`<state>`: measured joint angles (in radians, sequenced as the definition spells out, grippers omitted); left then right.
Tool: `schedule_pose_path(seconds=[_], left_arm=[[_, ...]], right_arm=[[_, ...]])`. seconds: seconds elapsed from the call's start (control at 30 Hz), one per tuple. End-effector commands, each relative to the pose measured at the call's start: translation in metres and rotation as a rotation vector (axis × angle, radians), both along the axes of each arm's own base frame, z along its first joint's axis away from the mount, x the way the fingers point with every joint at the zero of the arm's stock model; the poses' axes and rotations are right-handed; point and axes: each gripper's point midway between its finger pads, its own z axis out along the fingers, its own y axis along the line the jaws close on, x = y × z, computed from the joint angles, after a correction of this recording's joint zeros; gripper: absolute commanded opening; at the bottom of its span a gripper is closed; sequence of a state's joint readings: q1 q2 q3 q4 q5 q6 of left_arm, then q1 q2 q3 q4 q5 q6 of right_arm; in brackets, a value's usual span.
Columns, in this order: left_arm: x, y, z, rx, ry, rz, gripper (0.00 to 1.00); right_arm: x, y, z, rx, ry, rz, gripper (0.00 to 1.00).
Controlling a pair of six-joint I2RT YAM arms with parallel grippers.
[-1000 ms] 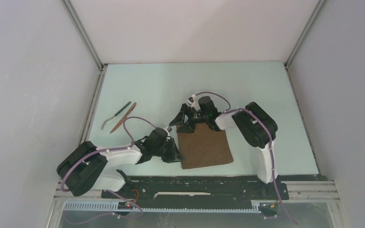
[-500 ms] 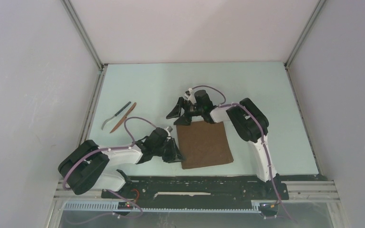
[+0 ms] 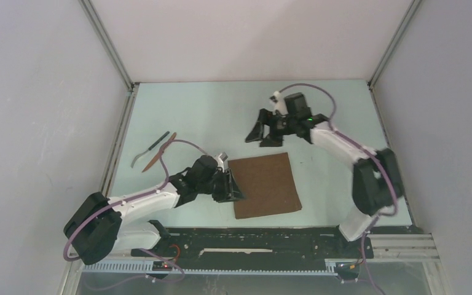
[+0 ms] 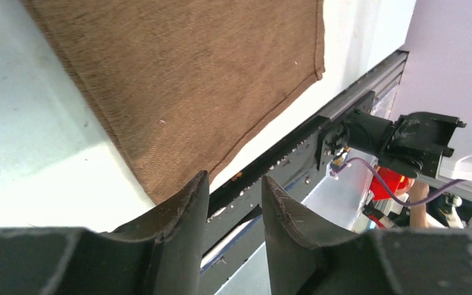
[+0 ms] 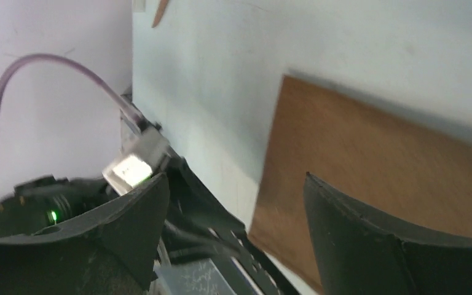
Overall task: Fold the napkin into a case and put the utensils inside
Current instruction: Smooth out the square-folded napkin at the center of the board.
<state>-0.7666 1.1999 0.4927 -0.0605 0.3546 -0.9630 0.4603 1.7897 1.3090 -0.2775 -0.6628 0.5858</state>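
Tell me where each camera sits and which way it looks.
Top external: above and behind the bases, looking down on the table, both arms, napkin and utensils.
Left wrist: on the left arm, looking past the left end effector at the napkin and near rail.
Right wrist: on the right arm, looking past its open right end effector at the napkin.
Shared: the napkin, in all three.

arms (image 3: 144, 200): white links, black joints | cables (image 3: 307, 86): purple, looped over wrists | fingers (image 4: 175, 227): black, curved, scuffed | green LED (image 5: 52, 216) behind right claw (image 5: 235, 179)
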Motion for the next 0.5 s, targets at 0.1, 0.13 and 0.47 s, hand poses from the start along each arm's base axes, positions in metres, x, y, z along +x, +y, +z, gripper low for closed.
schedule_pose_path(seconds=[0.1,0.13,0.47], left_arm=[[-0.013,-0.012,0.013,-0.019,-0.003,-0.13,0.4],[-0.015,-0.012,0.011,-0.01,-0.003,-0.136,0.4],[-0.007,-0.008,0.011,0.033,-0.058,-0.122,0.49]], right_arm=[[-0.099,-0.132,-0.043,-0.31,0.249,-0.178,0.77],[-0.113,-0.144,-0.048,-0.34,0.285,-0.21,0.74],[-0.185,-0.183,-0.087,-0.464,0.436,-0.366,0.6]])
